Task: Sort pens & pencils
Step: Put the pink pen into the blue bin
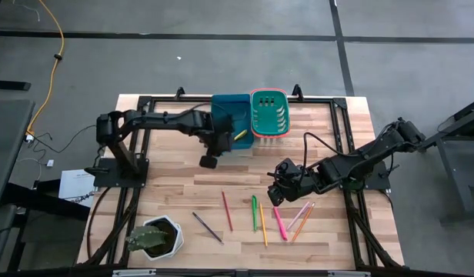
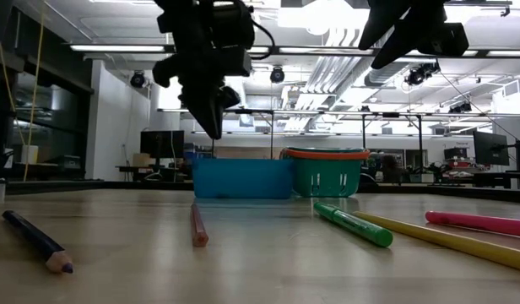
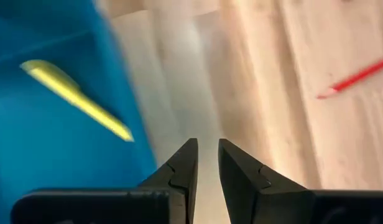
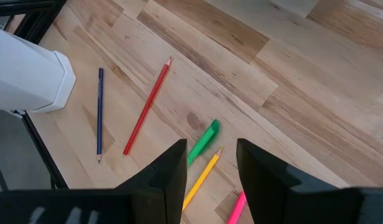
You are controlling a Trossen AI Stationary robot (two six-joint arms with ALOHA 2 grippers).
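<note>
Dark blue pencil (image 2: 36, 241) lies nearest on the table (image 1: 175, 188), red pencil (image 2: 197, 226) beside it, green pen (image 2: 354, 225) and yellow pencil (image 2: 446, 241) further right. Left tool (image 1: 208, 161) hangs empty, narrowly parted, by the blue bin (image 1: 225, 111) edge; a yellow pen (image 3: 76, 98) lies inside. Bare wood between. Right tool (image 1: 275, 196) open, empty above the row

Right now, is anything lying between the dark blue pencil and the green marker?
Yes: in the high view, the red pencil lies between the dark blue pencil and the green marker.
</note>
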